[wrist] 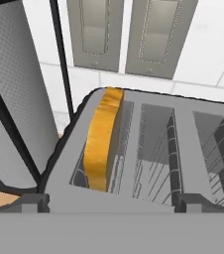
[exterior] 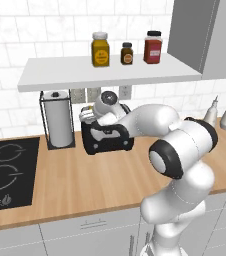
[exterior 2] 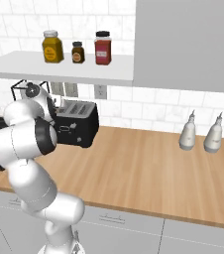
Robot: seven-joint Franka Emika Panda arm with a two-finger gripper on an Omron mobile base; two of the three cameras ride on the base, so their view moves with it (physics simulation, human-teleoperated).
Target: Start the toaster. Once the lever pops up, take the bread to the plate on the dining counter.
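Observation:
The black toaster (exterior: 108, 139) (exterior 2: 77, 125) stands on the wood counter against the tiled wall. In the hand view I look down at a slant on its grey top (wrist: 183, 116). The bread (wrist: 102, 141) stands on edge in the leftmost slot, its golden-brown crust sticking up above the slot. My gripper (wrist: 113, 202) hovers just above the toaster's near edge, open, with nothing between its fingertips (wrist: 34, 201). In the left base view the hand (exterior: 104, 106) sits over the toaster's top. The plate and the dining counter are out of view.
A wire-framed paper-towel roll (exterior: 59, 120) (wrist: 10, 99) stands close to the toaster's left. A black cooktop (exterior: 7, 172) lies further left. A white shelf (exterior: 105, 72) with three jars hangs above. Two pale bottles (exterior 2: 200, 133) stand on the counter to the right.

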